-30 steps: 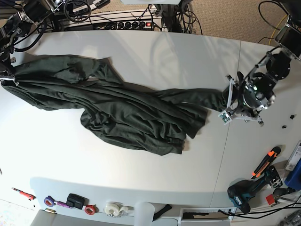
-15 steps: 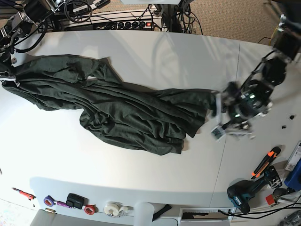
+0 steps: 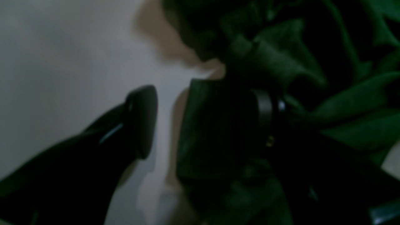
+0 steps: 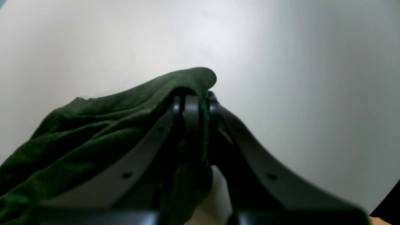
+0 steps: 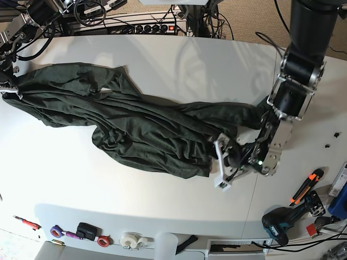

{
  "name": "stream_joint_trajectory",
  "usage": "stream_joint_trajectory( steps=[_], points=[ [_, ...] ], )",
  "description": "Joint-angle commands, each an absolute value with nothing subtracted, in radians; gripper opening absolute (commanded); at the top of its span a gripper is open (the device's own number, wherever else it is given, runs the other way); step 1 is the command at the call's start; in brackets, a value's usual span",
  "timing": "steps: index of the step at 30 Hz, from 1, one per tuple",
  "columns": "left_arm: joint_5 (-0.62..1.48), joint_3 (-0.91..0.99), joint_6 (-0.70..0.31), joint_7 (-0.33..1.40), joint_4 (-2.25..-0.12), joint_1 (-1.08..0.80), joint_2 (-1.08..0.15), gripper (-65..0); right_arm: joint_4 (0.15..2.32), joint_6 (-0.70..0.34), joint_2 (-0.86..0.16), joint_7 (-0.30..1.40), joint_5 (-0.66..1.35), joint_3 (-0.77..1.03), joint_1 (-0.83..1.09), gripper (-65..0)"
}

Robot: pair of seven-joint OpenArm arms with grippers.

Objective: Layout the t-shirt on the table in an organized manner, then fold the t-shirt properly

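1. Left wrist view: the left fingers (image 3: 162,125) stand wide apart, one dark finger over bare white bench (image 3: 62,62), the other against the green shirt (image 3: 343,109). The picture is blurred.
2. Right wrist view: the right fingers (image 4: 193,106) are clamped together on a fold of shirt (image 4: 93,125), held well above the bench (image 4: 281,62).
3. Base view: the shirt (image 5: 135,124) lies crumpled across the bench (image 5: 162,195), the left fingers (image 5: 223,162) at its lower right edge, the right fingers (image 5: 10,86) pinching its far left end. No writing is readable.
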State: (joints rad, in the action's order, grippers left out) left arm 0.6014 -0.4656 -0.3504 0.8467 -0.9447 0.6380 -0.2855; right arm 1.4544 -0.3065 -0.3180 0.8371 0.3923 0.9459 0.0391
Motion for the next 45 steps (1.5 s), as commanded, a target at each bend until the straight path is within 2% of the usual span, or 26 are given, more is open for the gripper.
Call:
stream_joint_trajectory(
  steps=[1, 14, 15, 16, 19, 21, 24, 28, 35, 36, 45],
  points=[
    [0.621, -0.461, -0.367, 0.845, -0.926, 0.683, -0.27, -24.6, 1.472, -0.31, -0.346, 0.812, 0.403, 0.95, 0.031, -65.0],
    [0.64, -0.461, -0.447, 0.805, -0.864, 0.711, -0.153, -26.0, 1.472, -0.31, -0.346, 0.811, 0.403, 0.95, 0.031, -65.0],
    [0.631, -0.461, -0.447, 0.783, -0.864, 0.71, -0.15, -29.8, 1.472, -0.31, -0.346, 0.811, 0.403, 0.95, 0.03, -65.0],
    [0.616, -0.461, -0.446, 0.756, -0.864, 0.71, -0.15, -36.3, 1.472, -0.31, -0.346, 0.811, 0.403, 0.95, 0.031, -65.0],
    [0.566, -0.461, -0.443, 0.678, -0.864, 0.71, -0.15, -65.0, 1.472, -0.31, -0.346, 0.811, 0.403, 0.95, 0.031, -65.0],
    [0.562, -0.461, -0.451, 0.669, -0.865, 0.713, -0.15, -65.0, 1.472, -0.31, -0.346, 0.808, 0.403, 0.95, 0.03, -65.0],
    [0.628, -0.454, -0.533, 0.701, -0.889, 0.715, -0.153, -65.0, 1.472, -0.31, -0.346, 0.798, 0.404, 0.95, 0.03, -65.0],
    [0.919, -0.366, -0.697, 0.889, -0.97, 0.715, -0.153, -65.0, 1.472, -0.31, -0.346, 0.793, 0.403, 0.95, 0.03, -65.0],
    [1.46, -0.161, -0.698, 1.33, -1.145, 0.714, -0.153, -65.0, 1.472, -0.31, -0.346, 0.793, 0.403, 0.95, 0.03, -65.0],
    [1.484, -0.138, -0.698, 1.396, -1.165, 0.714, -0.154, -65.0, 1.472, -0.31, -0.346, 0.793, 0.403, 0.95, 0.03, -65.0],
    [1.484, -0.118, -0.698, 1.396, -1.462, 0.604, -0.292, -65.0, 1.472, -0.31, -0.346, 0.791, 0.407, 0.95, 0.03, -65.0]
  ],
)
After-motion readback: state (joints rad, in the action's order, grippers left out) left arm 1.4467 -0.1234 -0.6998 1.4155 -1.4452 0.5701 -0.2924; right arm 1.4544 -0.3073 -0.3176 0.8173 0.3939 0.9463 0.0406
